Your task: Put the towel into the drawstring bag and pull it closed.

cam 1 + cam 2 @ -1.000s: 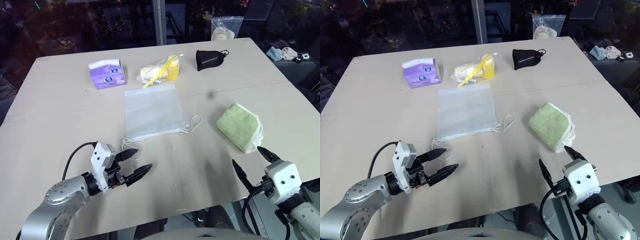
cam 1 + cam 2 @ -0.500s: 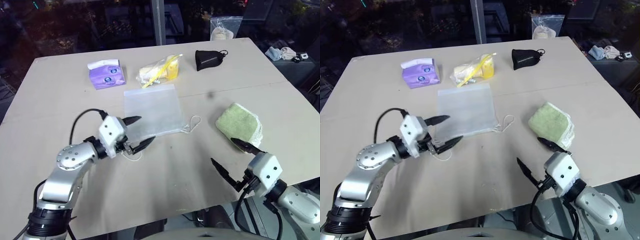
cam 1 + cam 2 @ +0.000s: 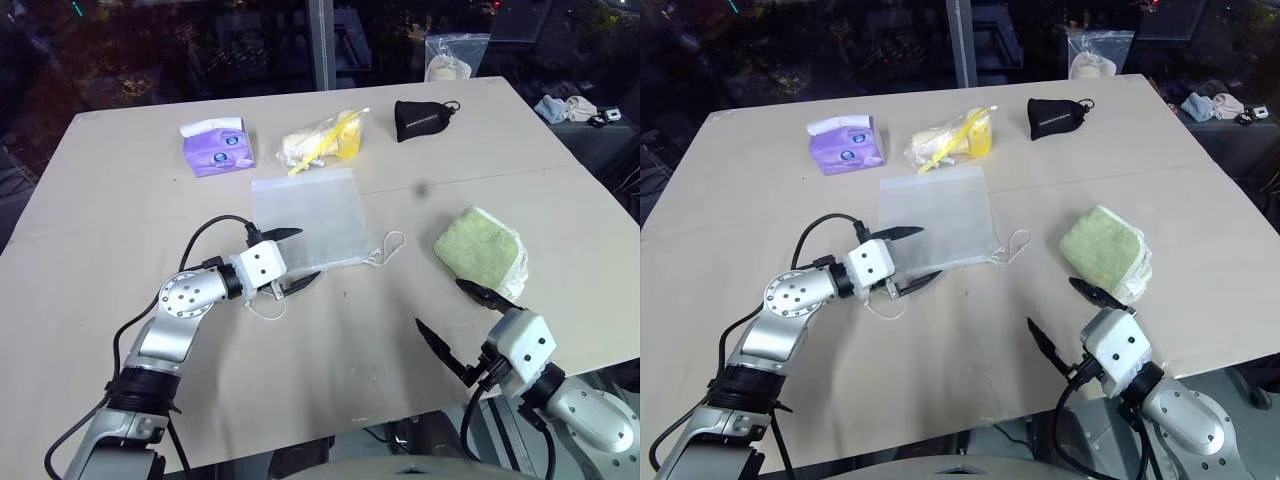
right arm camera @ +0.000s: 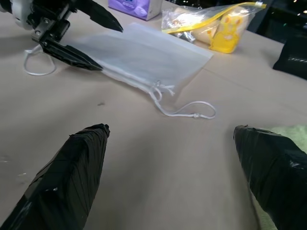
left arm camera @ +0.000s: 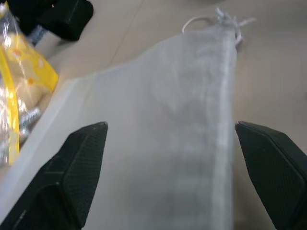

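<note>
Towel (image 3: 481, 254), light green terry pad, lies flat on table (image 3: 120, 200) at right of centre in the head view, nothing gripping it. Drawstring bag (image 3: 305, 220), frosted white, lies flat at centre of the frame, well left of towel, mouth hem toward the near edge, white cord loop (image 3: 386, 247) trailing from its lower right corner toward towel, another cord loop (image 3: 265, 305) at its lower left corner

Left gripper (image 3: 292, 259) sits at bag's lower left corner, jaws wide, one black finger over the bag's left edge, the other along the hem; cannot tell if the fingers touch the fabric. Left wrist view shows bag (image 5: 163, 129) between the two spread fingers, nothing held

Right gripper (image 3: 459, 325) in lower right of frame, jaws wide and empty, upper fingertip just beside towel's near edge, not clearly touching

Far side of table, upper part of frame: purple tissue pack (image 3: 215, 147) at left, clear plastic bag with yellow contents (image 3: 322, 141) at middle, small black pouch (image 3: 423, 118) at right. All three well apart from towel; plastic bag is near the drawstring bag's far edge
</note>
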Robot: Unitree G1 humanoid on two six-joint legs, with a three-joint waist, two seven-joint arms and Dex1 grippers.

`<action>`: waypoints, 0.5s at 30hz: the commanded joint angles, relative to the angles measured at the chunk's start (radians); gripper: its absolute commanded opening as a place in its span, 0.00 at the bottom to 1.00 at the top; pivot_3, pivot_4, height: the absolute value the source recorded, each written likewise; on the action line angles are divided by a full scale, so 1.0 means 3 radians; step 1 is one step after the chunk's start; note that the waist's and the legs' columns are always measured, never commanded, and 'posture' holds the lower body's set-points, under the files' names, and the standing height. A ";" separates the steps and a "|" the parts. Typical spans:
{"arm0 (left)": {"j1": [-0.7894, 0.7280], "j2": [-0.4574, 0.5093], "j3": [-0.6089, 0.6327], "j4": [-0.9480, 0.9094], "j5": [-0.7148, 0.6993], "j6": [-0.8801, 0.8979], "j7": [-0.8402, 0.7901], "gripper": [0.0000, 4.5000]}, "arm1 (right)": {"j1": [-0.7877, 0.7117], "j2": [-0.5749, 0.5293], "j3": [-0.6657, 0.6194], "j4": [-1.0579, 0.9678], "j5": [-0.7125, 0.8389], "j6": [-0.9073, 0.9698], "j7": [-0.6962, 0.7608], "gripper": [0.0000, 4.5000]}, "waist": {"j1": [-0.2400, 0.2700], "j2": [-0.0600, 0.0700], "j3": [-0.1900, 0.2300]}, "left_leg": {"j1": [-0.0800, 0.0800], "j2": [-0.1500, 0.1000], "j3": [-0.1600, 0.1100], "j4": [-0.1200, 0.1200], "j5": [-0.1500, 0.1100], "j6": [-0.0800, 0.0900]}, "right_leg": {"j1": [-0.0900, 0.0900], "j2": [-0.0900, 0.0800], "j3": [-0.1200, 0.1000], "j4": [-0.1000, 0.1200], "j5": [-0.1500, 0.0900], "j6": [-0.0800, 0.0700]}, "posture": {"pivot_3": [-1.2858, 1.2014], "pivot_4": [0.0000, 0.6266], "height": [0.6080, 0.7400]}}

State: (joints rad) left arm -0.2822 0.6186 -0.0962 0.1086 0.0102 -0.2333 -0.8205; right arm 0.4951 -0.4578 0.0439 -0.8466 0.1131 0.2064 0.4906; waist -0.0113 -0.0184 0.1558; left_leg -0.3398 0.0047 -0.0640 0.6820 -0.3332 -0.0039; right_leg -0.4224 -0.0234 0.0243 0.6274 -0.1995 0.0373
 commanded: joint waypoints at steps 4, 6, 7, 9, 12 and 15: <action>-0.0158 -0.0031 -0.0094 0.0170 0.0233 -0.0215 0.0167 0.98 | 0.0092 0.0063 0.0015 -0.0128 -0.0081 -0.0087 -0.0116 1.00 | 0.0000 0.0000 0.0000 | -0.0001 0.0000 0.0000 0.0000 0.0000 0.0000 | 0.0000 0.0000 0.0000 0.0000 0.0000 0.0000 | 0.52 0.24 1.00; -0.0223 -0.0025 -0.0116 0.0327 0.0315 -0.0299 0.0231 0.98 | 0.0109 0.0080 0.0007 -0.0118 -0.0098 -0.0097 -0.0135 1.00 | 0.0001 0.0000 0.0000 | -0.0001 0.0000 0.0000 0.0000 0.0000 0.0000 | 0.0000 -0.0001 0.0000 0.0000 0.0000 0.0000 | 0.52 0.24 1.00; -0.0266 -0.0035 -0.0117 0.0412 0.0372 -0.0339 0.0299 0.98 | 0.0114 0.0087 0.0002 -0.0111 -0.0111 -0.0102 -0.0148 1.00 | 0.0002 0.0000 0.0000 | 0.0000 0.0000 0.0000 0.0000 0.0000 0.0000 | 0.0000 -0.0001 0.0000 0.0000 0.0000 0.0000 | 0.52 0.24 1.00; -0.0337 -0.0069 -0.0126 0.0536 0.0419 -0.0396 0.0371 0.98 | 0.0119 0.0099 -0.0003 -0.0095 -0.0136 -0.0115 -0.0171 1.00 | 0.0001 0.0000 0.0000 | 0.0000 0.0000 -0.0002 0.0000 0.0000 0.0000 | 0.0000 0.0000 -0.0002 0.0000 0.0000 0.0001 | 0.52 0.24 1.00; -0.0400 -0.0137 -0.0125 0.0609 0.0360 -0.0380 0.0373 0.87 | 0.0131 0.0113 -0.0011 -0.0077 -0.0161 -0.0138 -0.0192 1.00 | 0.0002 0.0000 0.0000 | 0.0001 0.0000 -0.0001 0.0001 0.0000 0.0000 | 0.0001 0.0000 -0.0002 0.0001 0.0000 0.0001 | 0.52 0.24 1.00; -0.0407 -0.0167 -0.0094 0.0593 0.0188 -0.0327 0.0220 0.61 | 0.0162 0.0127 -0.0027 -0.0065 -0.0173 -0.0158 -0.0209 1.00 | 0.0001 0.0000 0.0000 | -0.0001 0.0000 -0.0001 0.0002 0.0000 0.0000 | 0.0001 -0.0001 -0.0001 0.0001 0.0001 0.0000 | 0.52 0.24 1.00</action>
State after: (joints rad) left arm -0.3893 0.5684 -0.1350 0.3000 0.1085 -0.3341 -0.7366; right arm 0.5381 -0.4233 0.0482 -0.8463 0.0608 0.1851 0.4368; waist -0.0110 -0.0184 0.1558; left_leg -0.3401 0.0046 -0.0643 0.6824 -0.3332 -0.0039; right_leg -0.4223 -0.0236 0.0239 0.6277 -0.1993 0.0374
